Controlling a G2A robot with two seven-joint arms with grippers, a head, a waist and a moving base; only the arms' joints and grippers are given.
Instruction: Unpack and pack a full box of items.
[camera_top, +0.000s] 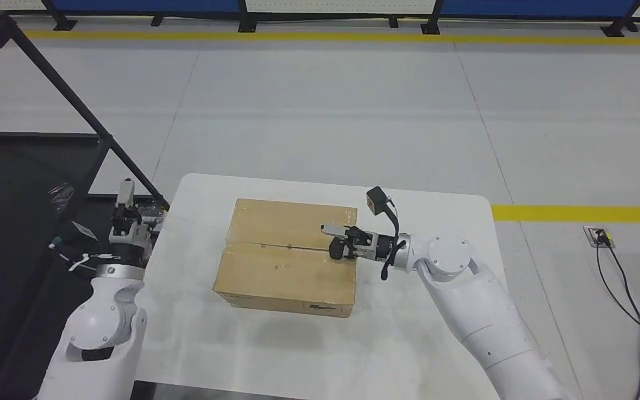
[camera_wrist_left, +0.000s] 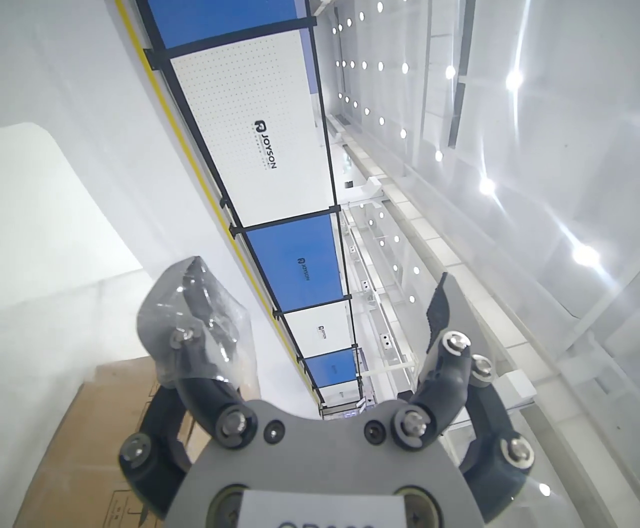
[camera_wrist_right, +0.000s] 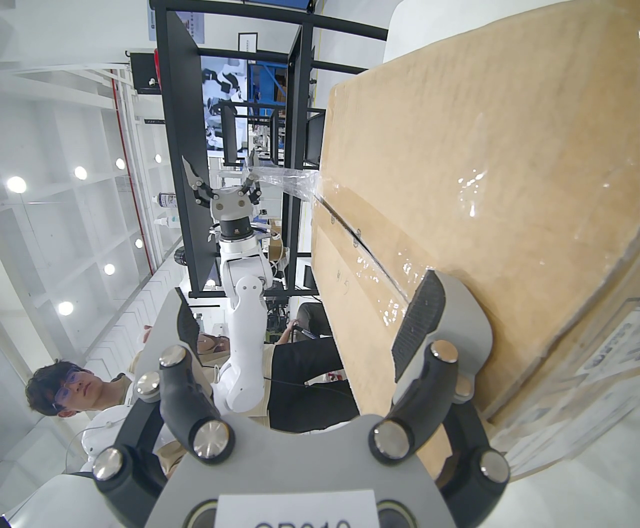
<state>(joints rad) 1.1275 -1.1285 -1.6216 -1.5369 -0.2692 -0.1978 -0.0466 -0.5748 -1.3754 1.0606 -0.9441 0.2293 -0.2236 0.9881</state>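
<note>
At the white table's (camera_top: 380, 340) left edge, the left gripper (camera_wrist_left: 320, 300) is hanging wide open, holding nothing, just clear plastic film (camera_wrist_left: 200, 305) clinging to one finger. The shut brown cardboard box (camera_top: 285, 262) is sitting mid-table, its taped seam (camera_top: 280, 246) running left-right. The right gripper (camera_top: 336, 243), also open and empty, is hovering over the seam's right end, clearly nearer.

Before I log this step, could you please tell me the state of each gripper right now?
Left gripper: open, with clear plastic film clinging to one finger.
Right gripper: open, holding nothing, one finger by the cardboard box seam.
</note>
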